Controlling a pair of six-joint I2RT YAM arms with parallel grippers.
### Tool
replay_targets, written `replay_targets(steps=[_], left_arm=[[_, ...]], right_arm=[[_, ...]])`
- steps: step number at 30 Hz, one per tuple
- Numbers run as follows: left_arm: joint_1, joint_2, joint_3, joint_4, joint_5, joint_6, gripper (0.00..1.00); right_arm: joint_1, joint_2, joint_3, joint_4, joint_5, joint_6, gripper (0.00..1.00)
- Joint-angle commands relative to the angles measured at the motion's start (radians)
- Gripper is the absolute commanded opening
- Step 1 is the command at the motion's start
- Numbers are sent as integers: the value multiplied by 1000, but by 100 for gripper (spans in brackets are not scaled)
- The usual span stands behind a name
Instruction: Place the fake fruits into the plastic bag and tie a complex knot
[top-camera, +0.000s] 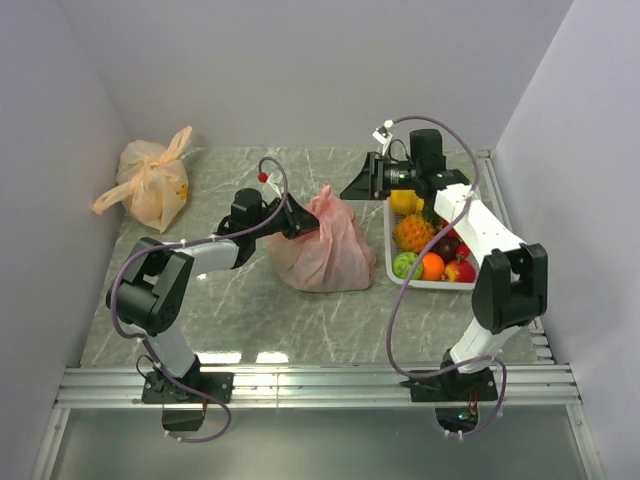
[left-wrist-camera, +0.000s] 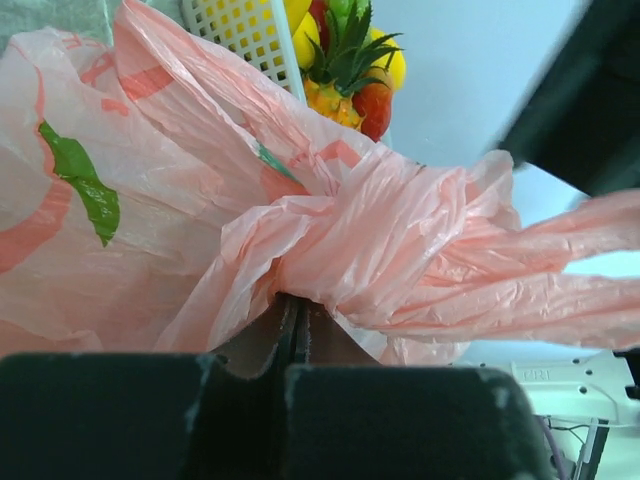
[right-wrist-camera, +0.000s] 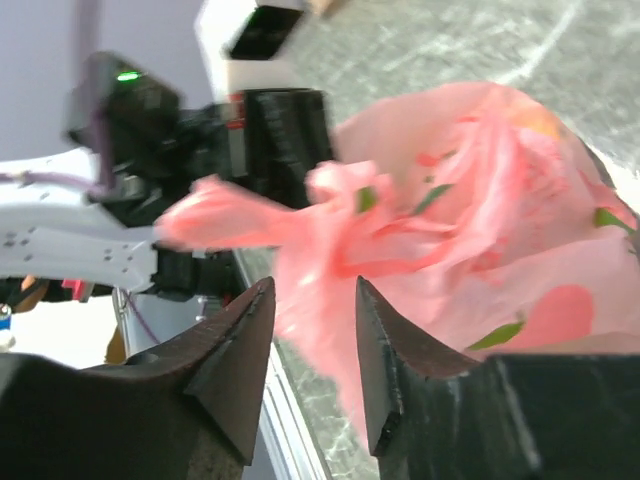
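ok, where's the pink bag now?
Top view: the plastic bag sits mid-table, just left of the white basket, its bunched top pinched by the left gripper.

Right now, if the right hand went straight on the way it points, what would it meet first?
The right hand would first meet the pink plastic bag, probably at its twisted top; depth is unclear, but nothing shows in between.
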Motion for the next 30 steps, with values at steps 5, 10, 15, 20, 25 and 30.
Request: replay_targets(steps=[5,10,15,20,25,30], left_arm=[[-17,-22,21,21,43,41,0],[-23,-2,30,51,56,29,0],[-26,17,36,70,89,28,0],[-22,23,39,127,143,21,0],[10,0,53,78,273,75,0],[32,-60,53,-51,425,190,0]], right_arm=[[31,121,38,-5,77,-66,56],[69,141,-58,-62,-1,-95,68],[111,95,-214,69,-87,43,76],[161,92,-316,382,-119,344,76],[229,116,-380,872,-57,707,75],[278,144,-309,903,14,793,73]])
